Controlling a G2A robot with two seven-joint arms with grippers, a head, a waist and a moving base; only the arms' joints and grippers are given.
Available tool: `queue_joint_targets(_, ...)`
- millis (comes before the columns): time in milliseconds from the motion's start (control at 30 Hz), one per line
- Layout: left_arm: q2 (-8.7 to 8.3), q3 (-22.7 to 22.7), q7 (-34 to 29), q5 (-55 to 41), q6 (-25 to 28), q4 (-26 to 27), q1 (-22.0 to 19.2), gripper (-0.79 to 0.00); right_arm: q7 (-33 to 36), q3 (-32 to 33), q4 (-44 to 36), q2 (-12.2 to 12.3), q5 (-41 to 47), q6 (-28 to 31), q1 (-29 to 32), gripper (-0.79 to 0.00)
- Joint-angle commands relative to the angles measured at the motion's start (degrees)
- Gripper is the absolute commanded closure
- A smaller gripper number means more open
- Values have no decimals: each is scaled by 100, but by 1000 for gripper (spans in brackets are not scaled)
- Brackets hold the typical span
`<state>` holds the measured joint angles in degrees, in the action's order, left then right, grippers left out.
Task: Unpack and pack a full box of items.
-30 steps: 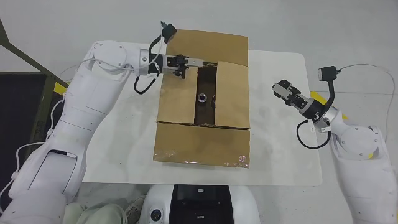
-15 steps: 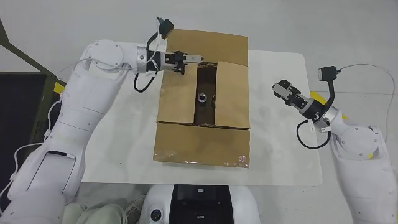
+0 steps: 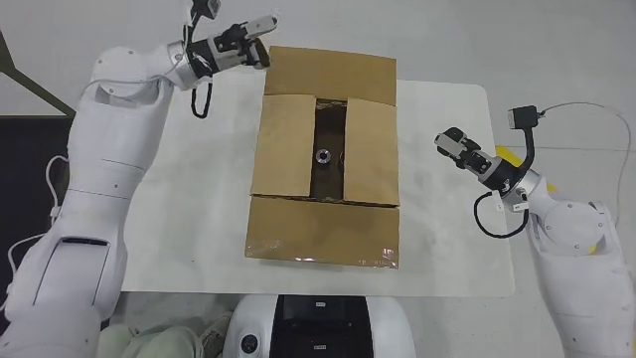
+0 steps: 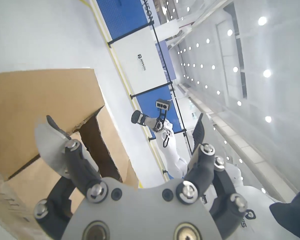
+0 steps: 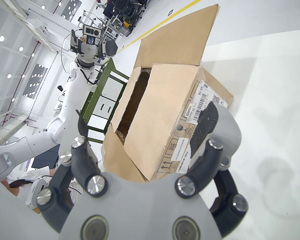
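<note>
1. While the cardboard box (image 3: 370,154) sat mid-worktop (image 3: 199,209) with its near and far flaps folded out, its left and right flaps lay over the opening with a gap between them.
2. A small dark round item (image 3: 322,155) showed through that gap.
3. The left gripper (image 3: 260,42) hung off the box's far-left corner, spread wide and empty; the right gripper (image 3: 449,139), well right of the box, was likewise.
4. The flaps looked light, stiff and creasable, best taken at their free edges.

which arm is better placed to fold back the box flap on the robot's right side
Right. The right gripper is open, beside that flap and facing the box. The left gripper is off the box's far corner on the other side.
</note>
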<state>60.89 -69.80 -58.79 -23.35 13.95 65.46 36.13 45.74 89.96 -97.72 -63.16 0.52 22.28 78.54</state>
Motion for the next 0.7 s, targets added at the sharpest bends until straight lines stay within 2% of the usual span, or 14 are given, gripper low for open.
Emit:
queue_joint_targets(0,3,-39,117,-11,122,-182,-52,-785,0,0,0,0,0,0,0,-785)
queue_joint_targets(333,113,114,814,291,966,-1394,-467,-785,0,0,0,0,0,0,0,-785)
queue_joint_targets(667,453,853,1183,662,1516,-2595,-963,-785,0,0,0,0,0,0,0,-785)
